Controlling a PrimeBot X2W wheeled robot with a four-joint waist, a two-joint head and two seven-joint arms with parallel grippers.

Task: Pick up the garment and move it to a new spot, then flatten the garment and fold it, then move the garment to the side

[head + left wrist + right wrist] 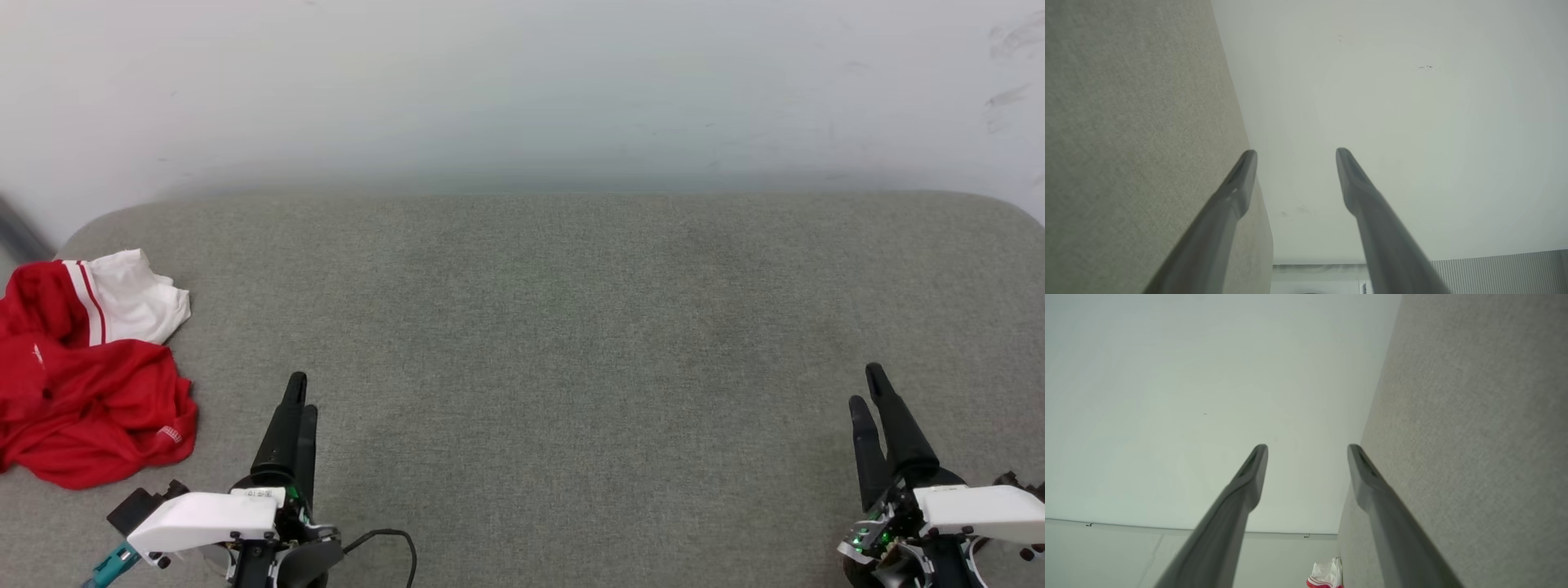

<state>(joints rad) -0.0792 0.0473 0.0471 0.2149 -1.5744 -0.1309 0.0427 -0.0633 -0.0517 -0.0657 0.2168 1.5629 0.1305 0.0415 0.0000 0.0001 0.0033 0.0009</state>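
Garment (90, 384) sits crumpled at nine o'clock on the grey worktop (571, 327), right at the left edge: red body bunched up, one white sleeve with striped trim flopped out toward twelve. Nobody's got hold of it! The left end effector (302, 396) is parked at seven o'clock, fingers apart and holding nothing, and its wrist camera confirms the gap between them. Over at five o'clock the right end effector (865, 388) is spread just as wide, also empty, well apart from the jersey. By my read, we're at the very first step, the pick-up, with nothing flattened or folded yet. The next move looks like the left arm's job: swing toward nine o'clock, drop onto a thick ridge of red fabric, pinch, then carry it toward the open middle of the worktop.
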